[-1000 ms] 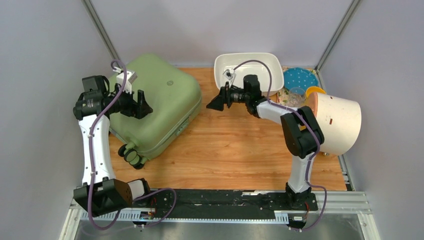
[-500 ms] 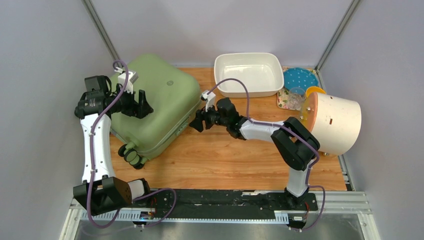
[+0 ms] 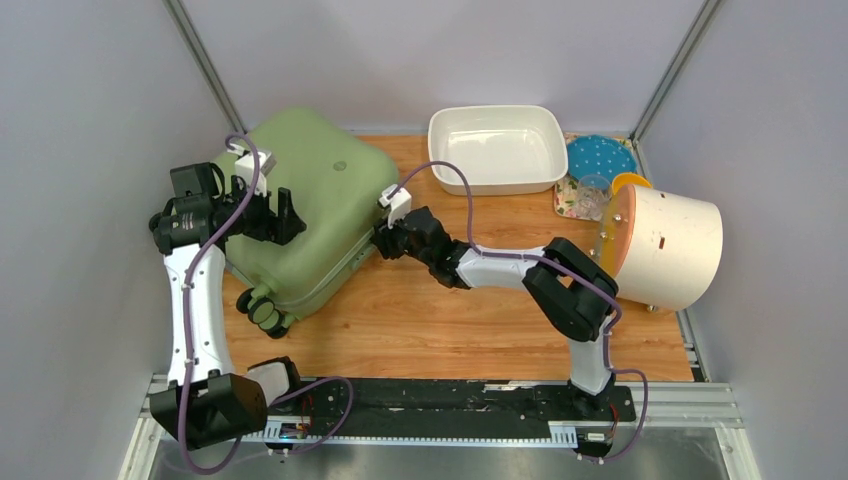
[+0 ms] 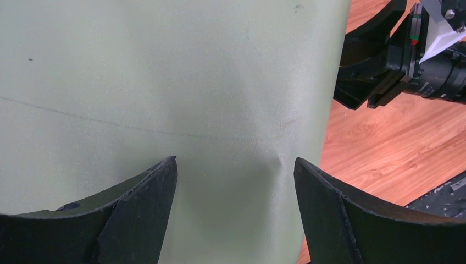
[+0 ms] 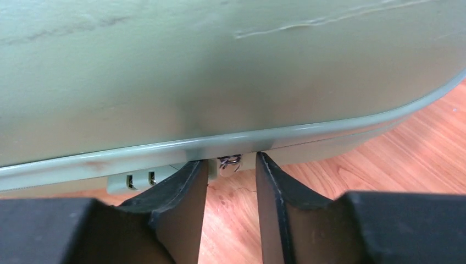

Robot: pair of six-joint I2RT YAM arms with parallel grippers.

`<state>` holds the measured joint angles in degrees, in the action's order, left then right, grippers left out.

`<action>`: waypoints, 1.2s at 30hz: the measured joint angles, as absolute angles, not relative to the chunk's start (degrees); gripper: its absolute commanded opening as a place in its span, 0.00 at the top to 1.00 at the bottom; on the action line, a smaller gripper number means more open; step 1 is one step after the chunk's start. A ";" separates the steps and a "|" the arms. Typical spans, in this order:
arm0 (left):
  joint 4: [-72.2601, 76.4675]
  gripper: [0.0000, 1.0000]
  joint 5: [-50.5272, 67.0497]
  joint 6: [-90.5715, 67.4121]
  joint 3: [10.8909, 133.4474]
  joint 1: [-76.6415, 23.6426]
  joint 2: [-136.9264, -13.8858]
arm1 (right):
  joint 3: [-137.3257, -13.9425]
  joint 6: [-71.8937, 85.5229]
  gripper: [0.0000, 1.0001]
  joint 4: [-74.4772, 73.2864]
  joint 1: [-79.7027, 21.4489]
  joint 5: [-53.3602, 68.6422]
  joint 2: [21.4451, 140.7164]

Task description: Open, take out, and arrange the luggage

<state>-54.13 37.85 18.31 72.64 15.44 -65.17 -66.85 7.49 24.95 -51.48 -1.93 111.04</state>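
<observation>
As the luggage lies flat and zipped on the left half of the table, set at an angle with its wheels toward the near edge, entries run left to right.

1. Left gripper: jaws spread wide, nothing between them, poised over the luggage top near its left side. In the wrist view both black fingers frame bare shell; contact cannot be told. Judged purpose: to steady the shell while the other arm works the zip.

2. Luggage: hard shell, sage green, matte and faintly grained, with rounded corners and a few hairline scuffs. A paler raised rim runs along the seam.

3. Right gripper: low at the luggage's right edge, jaws partly open with a narrow gap. A small metal zipper pull sits in that gap at the fingertips and does not look clamped. Judged purpose: lined up to pinch the pull, the 1st step of opening. Beside it is a small fitting with 2 slots, possibly a lock.

4. Table: smooth orange-brown wood grain.

5. Tub: white, glossy, rectangular with rounded corners, at the far edge, apart from the luggage.

6. Cylinder: cream, on its side at far right, orange end facing left.
</observation>
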 measured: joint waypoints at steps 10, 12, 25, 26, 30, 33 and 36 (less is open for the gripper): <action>-52.82 0.18 34.54 18.31 71.48 15.42 -64.05 | -65.39 1.87 1.00 25.43 -51.79 -6.11 110.15; -52.38 0.18 33.76 18.33 71.48 15.40 -64.40 | -64.58 0.71 1.00 25.39 -50.04 -3.81 109.14; -45.82 0.24 30.96 18.55 72.23 15.40 -69.12 | -69.38 -5.54 1.00 22.61 -36.95 21.89 111.63; -45.63 0.25 30.81 18.59 72.64 15.40 -69.76 | -71.16 -6.59 1.00 21.98 -35.53 24.27 112.71; -45.80 0.26 30.63 18.79 75.75 15.40 -73.41 | -76.95 -9.10 1.00 18.92 -31.11 33.41 116.38; -46.85 0.23 30.81 18.74 79.64 15.40 -77.21 | -80.68 -10.92 1.00 16.78 -29.17 39.33 118.87; -47.24 0.22 30.33 17.21 83.79 15.40 -81.10 | -82.37 -12.43 1.00 15.79 -28.36 43.31 120.03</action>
